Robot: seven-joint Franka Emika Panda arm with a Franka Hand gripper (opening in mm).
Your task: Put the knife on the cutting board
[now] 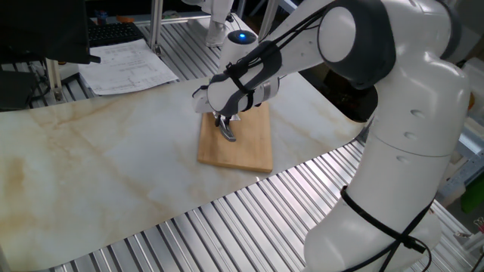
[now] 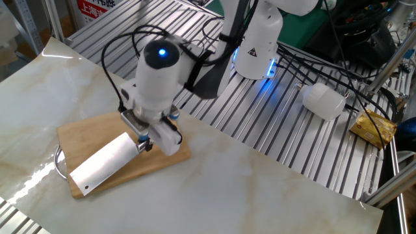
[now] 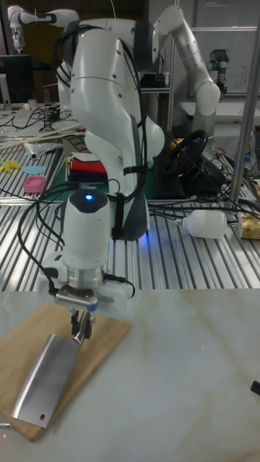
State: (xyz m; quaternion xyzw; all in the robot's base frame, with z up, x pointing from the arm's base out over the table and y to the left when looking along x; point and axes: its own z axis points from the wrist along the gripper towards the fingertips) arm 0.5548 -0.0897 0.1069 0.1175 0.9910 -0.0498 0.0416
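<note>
The cutting board (image 2: 81, 138) is a light tan wooden rectangle on the marble sheet, also seen in the one fixed view (image 1: 248, 147) and the tall view (image 3: 108, 333). The knife (image 2: 101, 166) is a silver cleaver, and its broad blade (image 3: 46, 378) runs along the board's length. My gripper (image 2: 143, 144) points down over the board and is shut on the knife's handle. In the tall view the gripper (image 3: 80, 327) sits at the blade's upper end. In the one fixed view the gripper (image 1: 227, 130) hides most of the knife. Whether the blade touches the wood I cannot tell.
A thin metal loop (image 2: 58, 162) sticks out at the board's left end. Papers (image 1: 128, 66) lie beyond the marble sheet. A white light bulb and a yellow packet (image 2: 374, 127) lie on the slatted metal table. Cables run near the arm's base.
</note>
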